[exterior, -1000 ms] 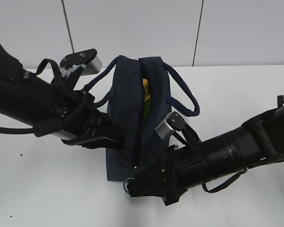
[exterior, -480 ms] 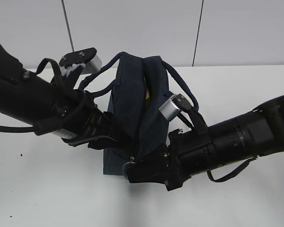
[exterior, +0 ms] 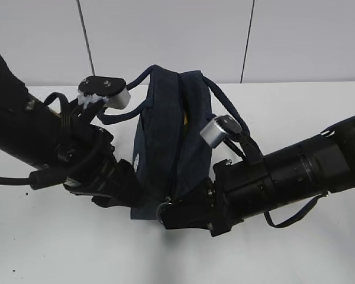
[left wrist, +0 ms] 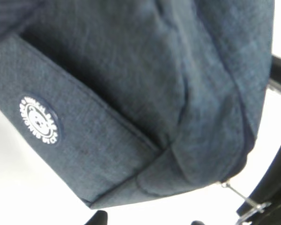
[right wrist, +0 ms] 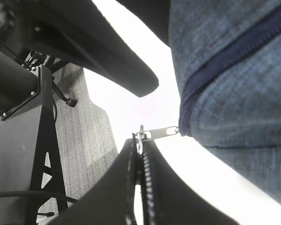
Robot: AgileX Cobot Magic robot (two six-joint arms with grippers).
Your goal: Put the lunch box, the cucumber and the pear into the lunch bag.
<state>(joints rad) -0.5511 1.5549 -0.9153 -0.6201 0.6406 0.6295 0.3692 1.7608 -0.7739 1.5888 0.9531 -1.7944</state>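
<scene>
Pinching ring pull [right wrist: 139, 136], right pincer [right wrist: 139, 187] at lunch bag [exterior: 165, 148] end.

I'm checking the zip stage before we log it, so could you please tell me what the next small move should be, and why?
Probably the right gripper should keep drawing the ring pull along the zipper, since its jaws are shut on the ring at the lunch bag's near end, while the left gripper stands open beside the bag, no longer steadying it.

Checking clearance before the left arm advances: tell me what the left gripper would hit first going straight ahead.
Most likely the lunch bag: its navy side fills the left wrist view just beyond the left gripper, whose fingers stand apart. Exact gap is unclear.
</scene>
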